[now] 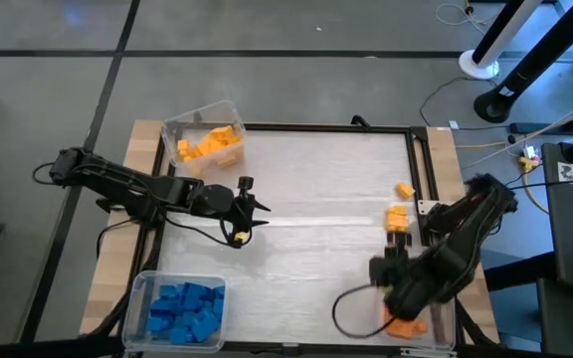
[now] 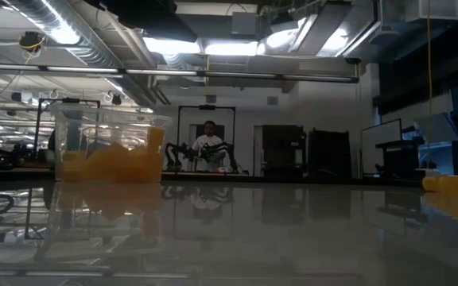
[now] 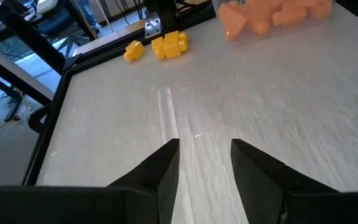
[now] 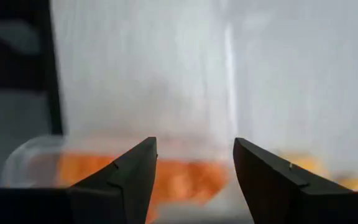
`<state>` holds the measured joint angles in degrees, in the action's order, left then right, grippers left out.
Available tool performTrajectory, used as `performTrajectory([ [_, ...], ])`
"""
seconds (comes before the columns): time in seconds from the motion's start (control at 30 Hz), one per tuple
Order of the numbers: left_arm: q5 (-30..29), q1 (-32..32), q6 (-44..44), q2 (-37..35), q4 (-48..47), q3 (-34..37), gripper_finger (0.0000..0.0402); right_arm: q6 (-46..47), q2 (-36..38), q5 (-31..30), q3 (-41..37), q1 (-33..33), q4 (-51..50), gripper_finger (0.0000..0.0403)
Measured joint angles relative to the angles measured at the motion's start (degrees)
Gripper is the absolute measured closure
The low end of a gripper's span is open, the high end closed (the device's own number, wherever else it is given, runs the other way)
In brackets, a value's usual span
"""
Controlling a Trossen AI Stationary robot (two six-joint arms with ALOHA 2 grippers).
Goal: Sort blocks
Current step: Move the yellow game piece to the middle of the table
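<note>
Loose yellow blocks (image 1: 398, 217) (image 3: 169, 45) lie on the table by its right edge, with one more (image 1: 404, 189) (image 3: 133, 50) just beyond them. My left gripper (image 1: 257, 209) (image 3: 205, 162) hovers open over the table's middle left, with nothing between its fingers. My right gripper (image 1: 391, 280) (image 4: 194, 168) points down, open and holding nothing, above a clear bin of orange blocks (image 1: 406, 326) (image 4: 173, 177) at the near right corner. A small yellow piece (image 1: 239, 237) shows just beside the left gripper; I cannot tell whether it is a block.
A clear bin of yellow-orange blocks (image 1: 207, 141) (image 2: 110, 155) stands at the far left corner. A clear bin of blue blocks (image 1: 182, 308) stands at the near left corner. A black frame (image 1: 416, 159) borders the white mat. A person shows in the room far beyond the table.
</note>
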<state>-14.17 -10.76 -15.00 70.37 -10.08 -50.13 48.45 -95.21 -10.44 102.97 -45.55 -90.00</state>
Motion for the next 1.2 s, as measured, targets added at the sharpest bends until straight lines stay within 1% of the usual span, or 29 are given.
performTrajectory([
  [0.23, 0.00, 0.00, 0.02, 0.00, -0.01, 0.00, 0.0268, -14.92, 8.98, -22.03, 0.01, 5.63, -0.02, 0.0189],
  [0.3, 0.01, 0.00, 0.02, 0.00, 0.01, 0.00, 0.0268, -18.09, 10.99, -24.79, 0.01, 8.32, -0.02, 0.0189],
  [0.4, 0.02, 0.00, 0.02, 0.00, 0.00, 0.00, 0.0268, -23.75, 13.04, -26.90, 0.03, 12.68, -0.07, 0.0189],
  [0.6, 0.01, 0.00, 0.02, 0.00, 0.00, 0.00, 0.0268, -39.85, 12.73, -31.51, 0.03, 19.70, -0.05, 0.0189],
  [0.7, 0.02, 0.00, 0.27, 0.00, -0.02, 0.00, 0.0268, -47.32, 12.07, -30.95, -0.67, 23.55, 0.11, 0.0190],
  [0.8, 0.01, 0.00, 0.66, -0.02, 0.03, 0.00, 0.0268, -48.74, 12.39, -29.33, -3.49, 28.54, 0.05, 0.0206],
  [0.9, 0.02, 0.00, 0.83, -0.02, 0.05, 0.00, 0.0268, -49.17, 13.62, -24.29, -8.09, 34.27, 0.05, 0.0250],
  [1.1, 0.02, 0.00, 1.29, -0.02, 0.03, 0.00, 0.0268, -52.59, 16.25, -13.10, -19.09, 45.22, -0.06, 0.0378],
  [1.13, 0.02, 0.00, 1.35, -0.02, 0.01, -0.02, 0.0268, -53.25, 16.57, -11.55, -20.85, 46.88, -0.07, 0.0390],
  [1.2, 0.02, 0.00, 1.51, -0.02, 0.01, -0.02, 0.0268, -53.67, 17.12, -8.50, -24.09, 50.07, -0.08, 0.0390],
])
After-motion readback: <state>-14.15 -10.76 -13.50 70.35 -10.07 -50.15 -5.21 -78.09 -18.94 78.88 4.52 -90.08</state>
